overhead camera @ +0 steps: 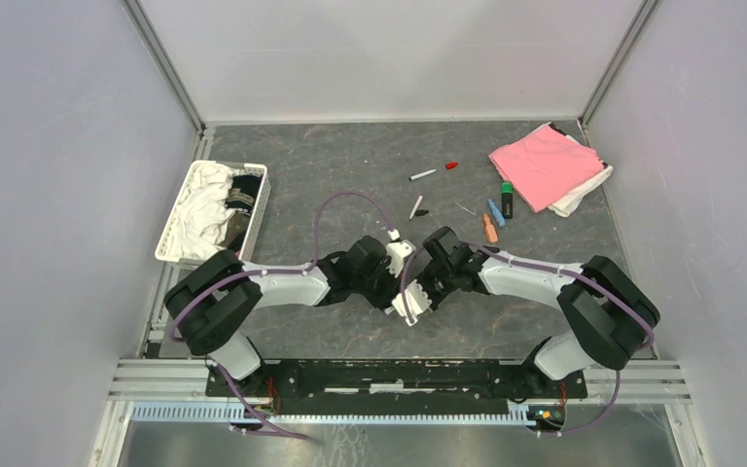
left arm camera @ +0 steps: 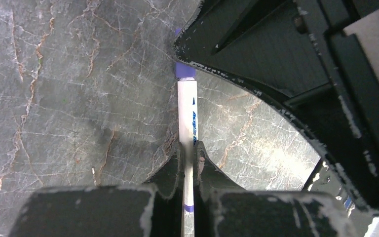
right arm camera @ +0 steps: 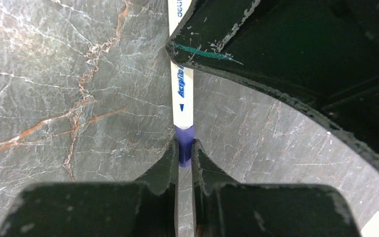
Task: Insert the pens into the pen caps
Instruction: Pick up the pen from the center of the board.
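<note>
Pen [left arm camera: 187, 108]: white barrel, purple band, blue lettering. Held off surface [overhead camera: 350, 165] at centre, between both arms. Left claw [left arm camera: 188, 148] closed on barrel, rear end running back between its fingers. Long axis runs straight out from left claw toward right claw [right arm camera: 184, 144]; tip end points at right claw. Purple cap [right arm camera: 184, 132]: pinched in closed right claw, butted against barrel end, same axis. Your next move, as judged: open left claw to let go of barrel, keep right claw closed. You cannot read seating depth.

Lab enclosure: white panels [overhead camera: 389, 58], aluminium rail [overhead camera: 399, 375]
</note>
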{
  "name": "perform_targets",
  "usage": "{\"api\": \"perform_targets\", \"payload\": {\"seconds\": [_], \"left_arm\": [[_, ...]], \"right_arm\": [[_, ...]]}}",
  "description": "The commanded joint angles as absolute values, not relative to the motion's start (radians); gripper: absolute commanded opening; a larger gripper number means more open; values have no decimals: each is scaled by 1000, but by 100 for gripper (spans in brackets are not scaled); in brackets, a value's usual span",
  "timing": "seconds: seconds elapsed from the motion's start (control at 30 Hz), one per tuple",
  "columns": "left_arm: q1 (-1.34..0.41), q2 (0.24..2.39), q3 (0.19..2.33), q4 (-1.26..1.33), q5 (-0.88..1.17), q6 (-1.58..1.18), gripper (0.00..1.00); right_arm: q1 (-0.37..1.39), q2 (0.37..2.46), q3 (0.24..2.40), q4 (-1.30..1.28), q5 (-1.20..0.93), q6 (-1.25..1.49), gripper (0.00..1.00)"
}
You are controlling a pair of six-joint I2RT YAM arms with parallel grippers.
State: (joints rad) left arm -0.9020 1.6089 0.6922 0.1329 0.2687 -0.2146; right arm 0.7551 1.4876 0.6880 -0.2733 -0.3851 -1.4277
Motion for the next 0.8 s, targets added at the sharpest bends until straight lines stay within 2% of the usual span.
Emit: {"api": "perform_targets", "payload": {"seconds": [0.0, 0.1, 0.23, 0.37, 0.53, 0.77], "left_arm": [[-916, 1593, 755, 124, 204, -78, 2], [-920, 1562, 743, 130, 173, -40, 2], [-920, 1541, 714, 188, 157, -59, 11], [-919, 1559, 705, 223, 144, -104, 14], [-919, 1531, 648, 316, 124, -192, 28], [-914, 1439, 594, 362, 84, -254, 41]], "right_arm": [[813, 1532, 742, -376, -568, -1424, 0], [813, 1530, 731, -356, -570, -1402, 0], [813, 1536, 716, -331, -544, -1383, 0], [812, 1537, 709, -321, -535, -1374, 0], [803, 1532, 693, -300, -533, -1361, 0], [765, 1523, 678, -293, -579, -1351, 0]]}}
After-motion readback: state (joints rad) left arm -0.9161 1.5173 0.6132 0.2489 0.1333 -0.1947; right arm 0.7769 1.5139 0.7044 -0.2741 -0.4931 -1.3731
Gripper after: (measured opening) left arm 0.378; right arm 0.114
